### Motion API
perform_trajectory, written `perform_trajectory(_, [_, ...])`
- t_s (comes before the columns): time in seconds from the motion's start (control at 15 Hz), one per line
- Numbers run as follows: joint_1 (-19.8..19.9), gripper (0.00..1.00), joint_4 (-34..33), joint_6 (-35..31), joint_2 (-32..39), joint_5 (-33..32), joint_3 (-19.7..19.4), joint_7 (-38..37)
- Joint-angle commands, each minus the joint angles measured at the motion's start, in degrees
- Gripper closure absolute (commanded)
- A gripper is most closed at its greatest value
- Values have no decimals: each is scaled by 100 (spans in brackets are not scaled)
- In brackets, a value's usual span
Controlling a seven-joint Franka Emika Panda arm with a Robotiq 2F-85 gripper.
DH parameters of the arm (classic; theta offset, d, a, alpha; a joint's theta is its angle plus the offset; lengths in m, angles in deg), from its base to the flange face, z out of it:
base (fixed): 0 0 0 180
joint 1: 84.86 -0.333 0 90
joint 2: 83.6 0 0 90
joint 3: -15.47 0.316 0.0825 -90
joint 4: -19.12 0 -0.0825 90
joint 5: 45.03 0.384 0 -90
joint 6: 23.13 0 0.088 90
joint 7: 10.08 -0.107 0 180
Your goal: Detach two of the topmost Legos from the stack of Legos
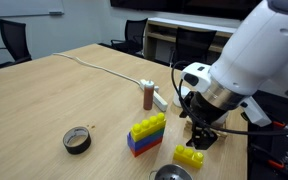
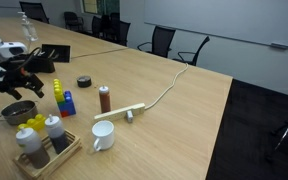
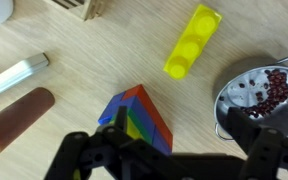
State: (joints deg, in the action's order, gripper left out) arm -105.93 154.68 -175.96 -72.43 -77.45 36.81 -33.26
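In the wrist view the gripper point(image 3: 172, 150) hangs with its fingers spread wide, holding nothing. The Lego stack point(image 3: 139, 120) shows between them on the wooden table point(image 3: 74, 40). Beyond lie a loose yellow Lego brick point(image 3: 194, 40) and a metal bowl of red beans point(image 3: 259, 95).

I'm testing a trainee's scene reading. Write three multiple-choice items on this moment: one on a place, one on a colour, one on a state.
1. Where does the loose yellow Lego lie relative to the Lego stack?
A. on top of it
B. on the table, apart from it
C. under it

2. What colour are the pieces in the metal bowl?
A. dark red
B. white
C. green

3. How is the gripper?
A. shut on a brick
B. open and empty
C. shut on nothing

Answers:
1 B: it lies flat on bare wood, clear of the stack.
2 A: the wrist view shows them dark red.
3 B: its jaws stand wide apart, touching no brick.
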Motion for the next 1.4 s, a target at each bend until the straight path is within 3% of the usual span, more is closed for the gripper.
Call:
perform_trajectory(0.0, [-125,0,-111,829,-407,46,-259,783])
perform_trajectory(0.27, [20,0,-396,937,-496,-103,-387,1454])
perform_trajectory(0.6, [107,0,-604,650,-308,231,-408,2507])
perform_trajectory(1.33, [60,0,-1099,98,542,439,-513,2982])
